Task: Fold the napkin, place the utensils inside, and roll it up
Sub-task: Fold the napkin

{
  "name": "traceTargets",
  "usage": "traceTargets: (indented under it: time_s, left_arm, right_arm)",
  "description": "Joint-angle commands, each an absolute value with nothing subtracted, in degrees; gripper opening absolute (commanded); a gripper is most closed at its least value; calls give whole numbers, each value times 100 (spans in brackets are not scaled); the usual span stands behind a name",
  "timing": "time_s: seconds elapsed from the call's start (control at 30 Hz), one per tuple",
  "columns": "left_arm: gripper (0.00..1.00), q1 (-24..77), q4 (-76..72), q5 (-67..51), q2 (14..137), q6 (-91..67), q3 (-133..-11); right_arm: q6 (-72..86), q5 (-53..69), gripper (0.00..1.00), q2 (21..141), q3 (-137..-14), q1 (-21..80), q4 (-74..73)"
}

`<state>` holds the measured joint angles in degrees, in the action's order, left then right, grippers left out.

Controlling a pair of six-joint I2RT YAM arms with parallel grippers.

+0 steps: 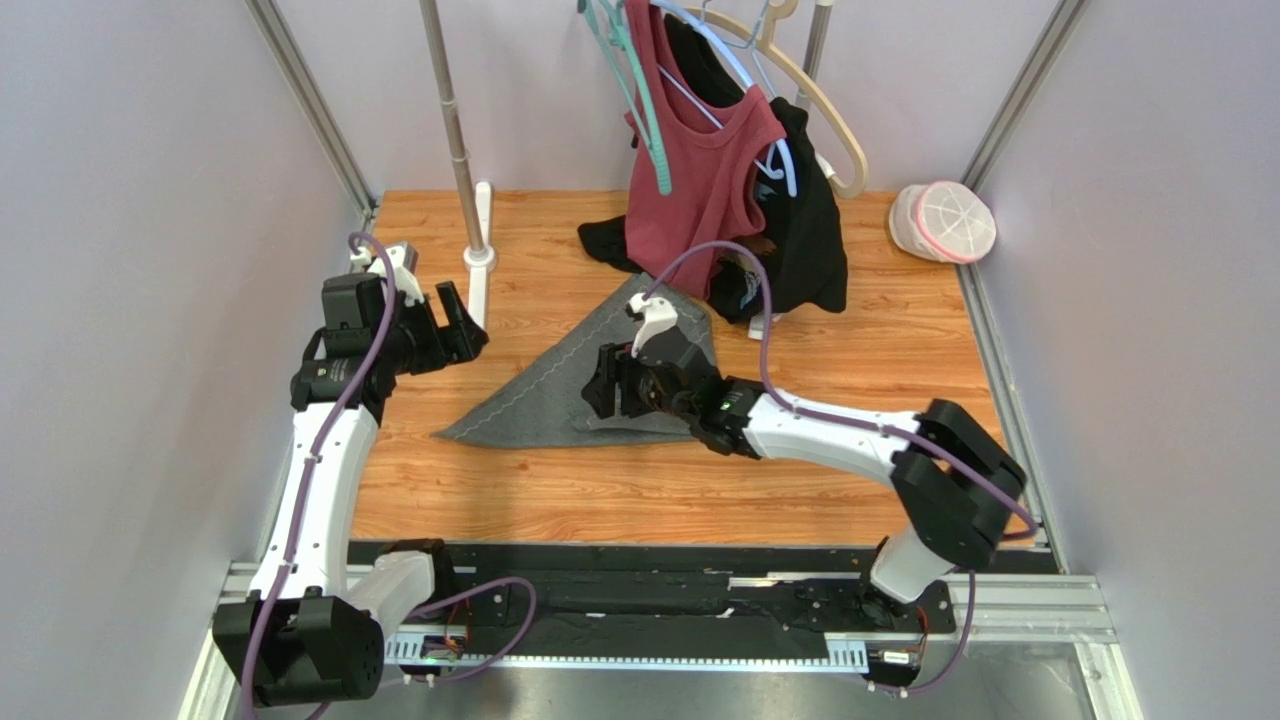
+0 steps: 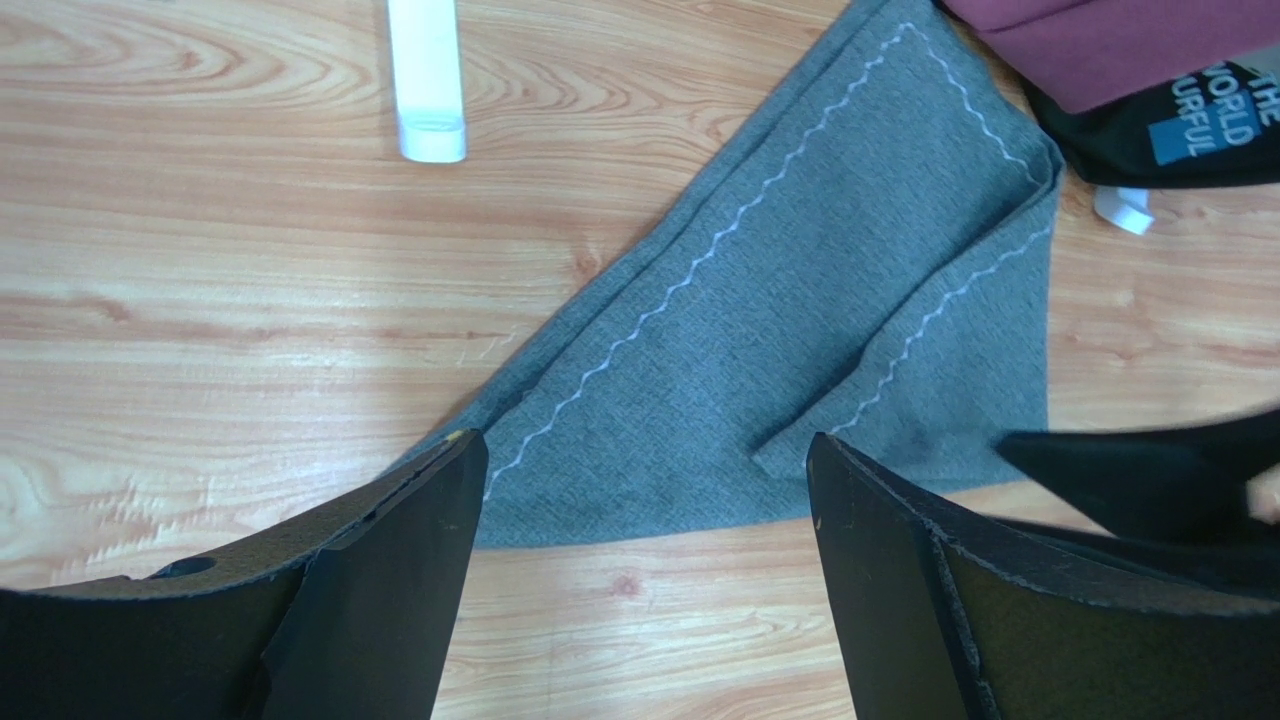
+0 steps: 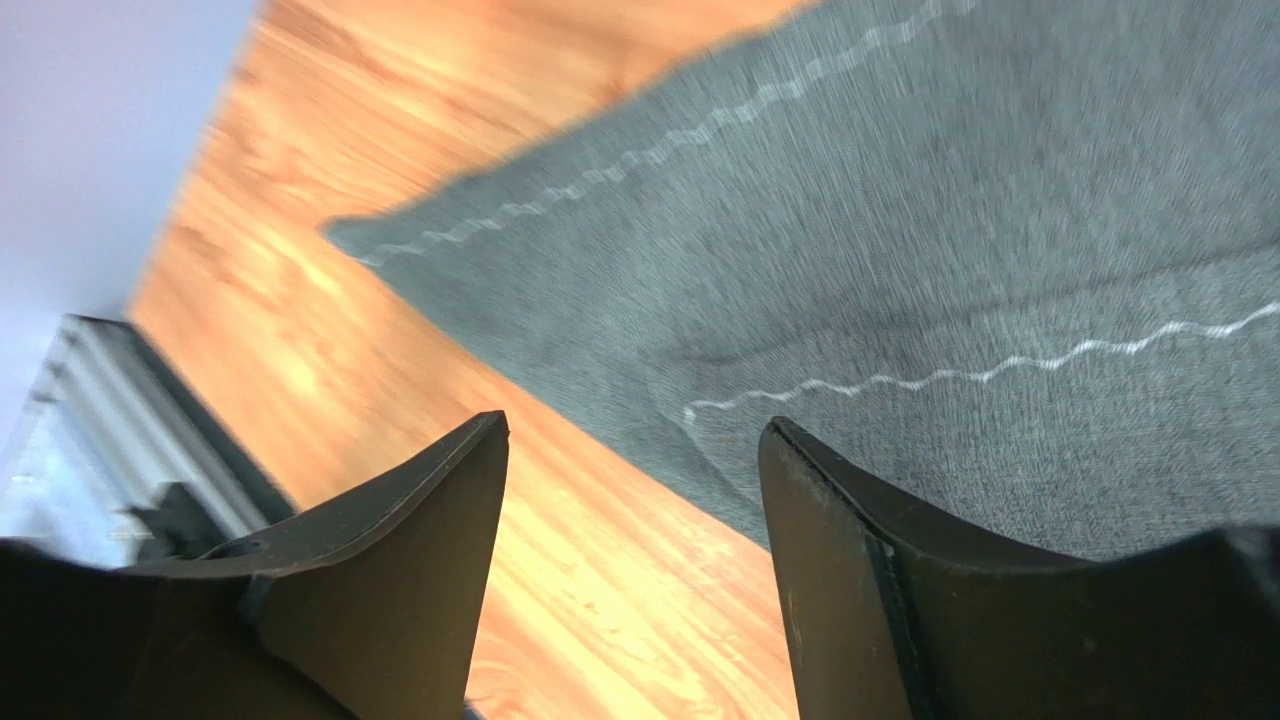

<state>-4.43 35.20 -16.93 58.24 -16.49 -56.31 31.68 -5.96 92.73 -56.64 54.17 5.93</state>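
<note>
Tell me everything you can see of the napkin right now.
The napkin is dark grey, felt-like cloth with a pale wavy stitch line near its edges. It lies flat on the wooden table, folded into a triangle, a narrower flap doubled over on its right side. Its far corner reaches the black garment; contact unclear. The right tool hangs open over its near right part, gripping nothing. No spoon shows on it.
</note>
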Motion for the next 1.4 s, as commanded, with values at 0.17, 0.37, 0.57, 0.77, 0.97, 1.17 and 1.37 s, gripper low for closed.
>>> traceTargets:
  time_s: [0.17, 0.37, 0.57, 0.77, 0.97, 1.17, 1.37]
  left_arm:
    - [87, -798, 2840, -1388, 5678, -3171, -4449]
    - [78, -1292, 2461, -960, 5099, -4640, -3165]
    - [75, -1292, 2320, -413, 4623, -5282, -2646]
    - [68, -1310, 2452, -193, 5045, -5510, -2558]
    - [65, -1336, 2180, -220, 5036, -5704, -2268]
    - [63, -1468, 1872, -132, 5308, -5660, -2136]
    - [57, -1529, 1600, -220, 5783, -5529, -2250]
  right_arm:
    - [3375, -230, 65, 7867, -4536, 4510, 1071]
    - [3410, 430, 64, 7358, -4008, 3666, 1169]
    - [3498, 851, 64, 7260, -3753, 3173, 1344]
    - [3630, 1116, 64, 7541, -3788, 3076, 1511]
    - [3700, 1195, 63, 7769, -3832, 3015, 1556]
    - [3700, 1239, 63, 7848, -3823, 2997, 1521]
    - [3709, 1231, 63, 7892, -3823, 2971, 1494]
